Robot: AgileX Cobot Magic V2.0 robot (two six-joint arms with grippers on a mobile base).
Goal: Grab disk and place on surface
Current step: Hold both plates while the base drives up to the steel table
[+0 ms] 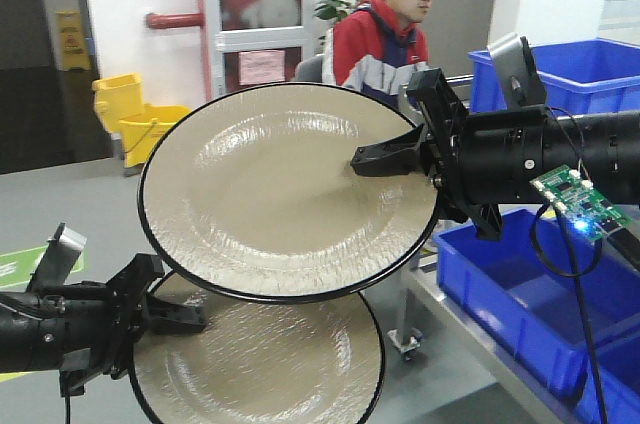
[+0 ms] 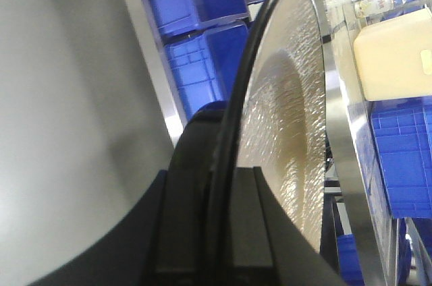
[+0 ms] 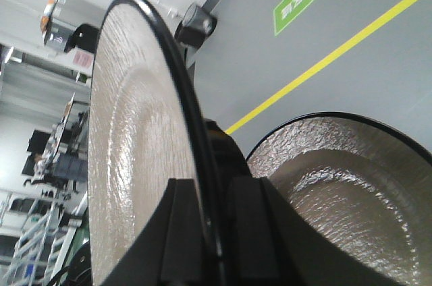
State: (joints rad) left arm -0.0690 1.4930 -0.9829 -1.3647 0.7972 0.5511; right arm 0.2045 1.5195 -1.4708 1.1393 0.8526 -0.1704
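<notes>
Item 1: upper disk [image 1: 290,189]. Beige, textured, black-rimmed. It is held in the air, tilted with its face toward the front camera. The right gripper [image 1: 385,156] pinches its right rim, jaws clamped on the edge.

Item 2: lower disk [image 1: 260,364]. Same pattern, also in the air, below item 1 and partly covered by it in the front view. The left gripper [image 1: 170,314] is clamped on its left rim.

Item 3: surface. It shows in no view, and neither disk is set down.

Item 4: surroundings. Blue bins [image 1: 520,294] at right, a man [image 1: 385,34] seated behind, a yellow bucket [image 1: 140,114] far left.

Risks:
- Each disk hangs from 1 rim pinch, so a quick swing could likely let it pivot or slip.
- The 2 rims overlap, and contact cannot be judged. Lowering both together may knock them.
</notes>
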